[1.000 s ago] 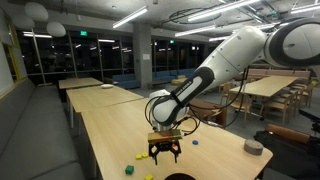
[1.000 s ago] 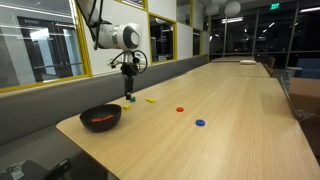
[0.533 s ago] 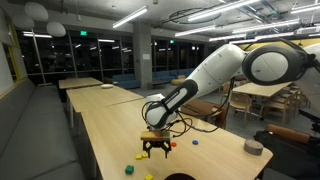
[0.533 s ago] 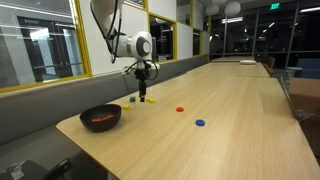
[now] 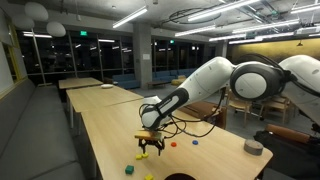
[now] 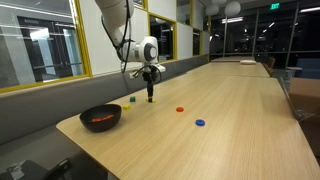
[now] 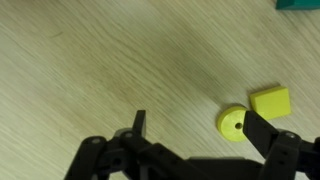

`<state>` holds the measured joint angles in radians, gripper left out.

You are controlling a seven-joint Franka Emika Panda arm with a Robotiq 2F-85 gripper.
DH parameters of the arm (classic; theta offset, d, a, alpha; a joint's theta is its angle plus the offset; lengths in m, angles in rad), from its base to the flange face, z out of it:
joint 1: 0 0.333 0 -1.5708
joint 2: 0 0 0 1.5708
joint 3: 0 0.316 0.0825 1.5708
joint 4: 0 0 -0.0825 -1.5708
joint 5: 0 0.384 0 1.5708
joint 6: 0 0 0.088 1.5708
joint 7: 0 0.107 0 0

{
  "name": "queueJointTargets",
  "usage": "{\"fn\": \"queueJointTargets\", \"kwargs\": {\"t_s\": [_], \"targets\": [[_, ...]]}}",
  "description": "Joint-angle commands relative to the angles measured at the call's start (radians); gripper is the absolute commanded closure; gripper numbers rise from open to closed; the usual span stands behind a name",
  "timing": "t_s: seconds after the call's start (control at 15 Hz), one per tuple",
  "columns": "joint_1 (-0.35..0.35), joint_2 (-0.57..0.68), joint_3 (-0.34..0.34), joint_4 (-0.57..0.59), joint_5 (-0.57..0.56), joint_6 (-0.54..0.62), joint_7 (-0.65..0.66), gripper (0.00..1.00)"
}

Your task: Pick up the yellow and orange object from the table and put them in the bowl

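In the wrist view a small round yellow piece [image 7: 233,123] with a centre hole lies on the wooden table, with a yellow square piece [image 7: 271,102] beside it. My gripper [image 7: 200,132] is open and empty, low over the table; its right finger is right next to the round piece. In both exterior views the gripper [image 5: 150,146] [image 6: 150,96] hangs just above the tabletop. The dark bowl [image 6: 100,117] stands near the table's end and something orange-red shows inside it. I can make out an orange-red piece on the table.
A green cube [image 6: 132,99] [image 7: 300,5] sits near the gripper. A small orange-red piece [image 6: 180,109] and a blue piece [image 6: 200,124] lie further out on the long wooden table [image 6: 240,110]. A grey round object [image 5: 254,147] sits at one side.
My gripper has moved along the table away from the bowl, past the green cube, and come down over the yellow pieces. It has stayed open.
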<state>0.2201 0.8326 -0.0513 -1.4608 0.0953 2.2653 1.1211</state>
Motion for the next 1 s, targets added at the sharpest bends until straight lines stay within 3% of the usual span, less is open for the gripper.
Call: {"fn": "queueJointTargets", "kwargs": {"t_s": [0.0,0.93], "targets": [[0.004,0.077,-0.011,0.124,-0.003,-0.002,0.056,0.0],[-0.011,0.195,-0.009,0.277,-0.001,-0.017,0.115,0.0]]}}
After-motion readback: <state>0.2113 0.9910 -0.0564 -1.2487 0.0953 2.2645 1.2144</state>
